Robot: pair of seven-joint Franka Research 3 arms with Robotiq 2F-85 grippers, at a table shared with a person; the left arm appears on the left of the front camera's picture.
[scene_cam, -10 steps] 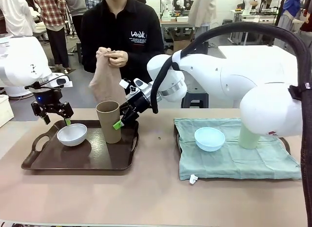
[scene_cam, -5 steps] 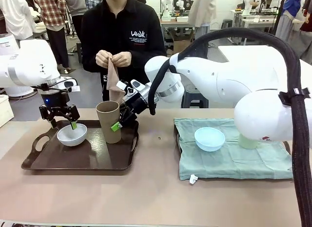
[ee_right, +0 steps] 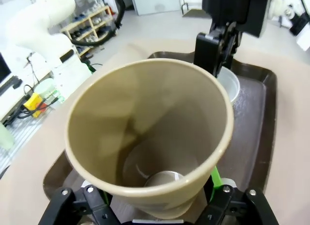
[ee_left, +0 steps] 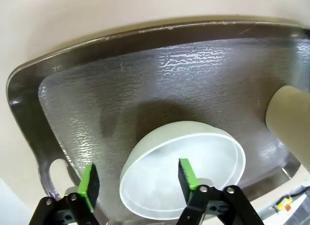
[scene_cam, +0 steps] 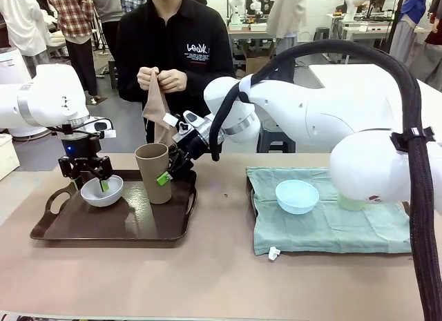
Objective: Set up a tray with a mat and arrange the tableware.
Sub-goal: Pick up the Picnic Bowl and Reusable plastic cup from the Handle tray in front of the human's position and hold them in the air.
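Tableware in the front view: a white bowl (scene_cam: 102, 191) and a tall tan cup (scene_cam: 153, 174) stand on a dark brown tray (scene_cam: 110, 228). A light blue bowl (scene_cam: 297, 196) sits on a teal mat (scene_cam: 331, 228) farther along the table (scene_cam: 221, 279). The person's black top (scene_cam: 173, 52) carries white lettering that I cannot read for sure.

The left wrist view shows the left gripper (ee_left: 138, 179) partly open. One green pad (ee_left: 186, 172) is inside the glossy white bowl and the other is outside, clear of its wall.

The right wrist view looks down into the cup's matte interior, with the right gripper (ee_right: 155, 188) clamped on its body.
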